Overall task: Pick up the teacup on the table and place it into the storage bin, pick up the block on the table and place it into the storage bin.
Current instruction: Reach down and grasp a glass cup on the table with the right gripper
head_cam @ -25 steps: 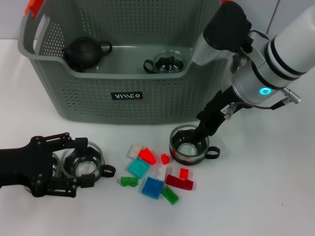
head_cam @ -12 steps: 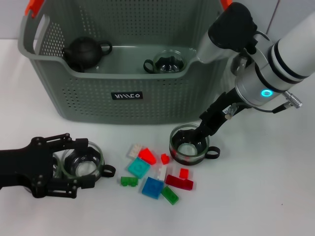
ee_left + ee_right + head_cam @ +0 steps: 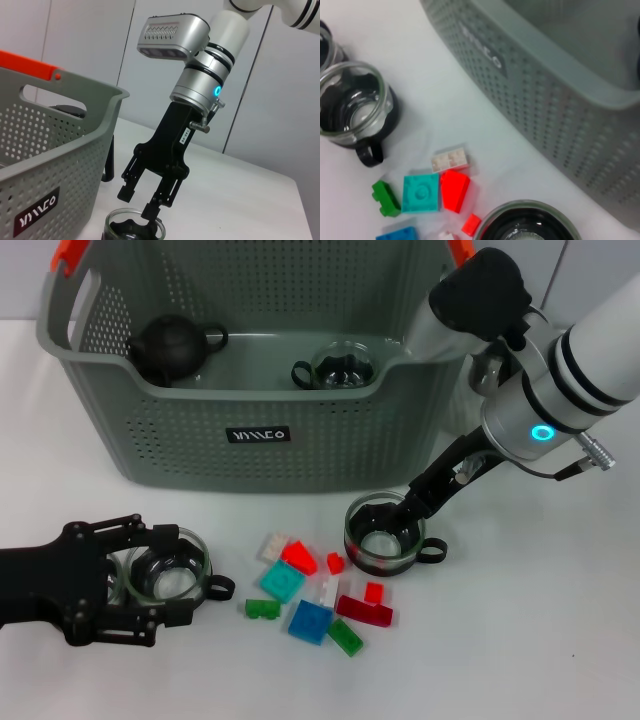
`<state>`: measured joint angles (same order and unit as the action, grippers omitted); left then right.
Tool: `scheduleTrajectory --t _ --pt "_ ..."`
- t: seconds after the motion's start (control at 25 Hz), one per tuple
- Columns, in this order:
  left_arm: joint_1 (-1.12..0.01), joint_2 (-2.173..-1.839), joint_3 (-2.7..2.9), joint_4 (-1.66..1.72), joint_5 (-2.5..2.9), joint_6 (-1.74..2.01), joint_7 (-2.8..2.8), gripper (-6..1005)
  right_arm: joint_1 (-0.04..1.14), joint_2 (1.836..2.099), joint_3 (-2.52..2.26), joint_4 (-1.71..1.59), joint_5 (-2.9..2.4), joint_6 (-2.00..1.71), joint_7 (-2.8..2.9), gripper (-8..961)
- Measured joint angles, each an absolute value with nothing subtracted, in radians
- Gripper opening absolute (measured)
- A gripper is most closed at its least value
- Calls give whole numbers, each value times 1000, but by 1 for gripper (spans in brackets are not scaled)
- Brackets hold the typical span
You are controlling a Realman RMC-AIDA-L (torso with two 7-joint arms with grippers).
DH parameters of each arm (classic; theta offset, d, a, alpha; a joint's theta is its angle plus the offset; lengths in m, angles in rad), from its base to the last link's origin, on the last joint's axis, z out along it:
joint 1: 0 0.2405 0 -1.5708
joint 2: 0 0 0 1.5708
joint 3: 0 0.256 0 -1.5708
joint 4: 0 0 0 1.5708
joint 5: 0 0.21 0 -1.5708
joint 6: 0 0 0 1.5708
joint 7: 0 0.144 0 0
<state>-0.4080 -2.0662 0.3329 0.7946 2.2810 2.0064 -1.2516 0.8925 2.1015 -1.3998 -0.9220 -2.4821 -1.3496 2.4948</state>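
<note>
The grey-green storage bin stands at the back and holds a glass teacup and a black teapot. My left gripper is open, its black fingers in the air above a glass teacup at the front left. My right gripper is open over a second teacup in front of the bin. In the left wrist view, one right fingertip dips inside that cup and the other hangs outside, above the rim. Loose blocks lie between the two cups.
The blocks form a small pile of red, cyan, blue, green and white pieces. The bin's front wall stands close behind the right gripper. Orange clips mark the bin's handles. White tabletop extends to the right of the second cup.
My right arm's elbow has swung slightly to the right while its gripper stays at the cup. The left gripper has barely shifted above its teacup.
</note>
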Motion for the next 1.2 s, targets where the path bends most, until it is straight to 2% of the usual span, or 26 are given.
scheduleTrajectory --t 0.56,1.2 --pt "-408 -2067 332 795 2283 1998 -1246 934 892 2094 -1345 -914 -2489 -1388 2588 733" --pt "-408 -2068 333 795 2283 1997 -1242 934 890 2100 -1373 -882 -2491 -1361 2554 732"
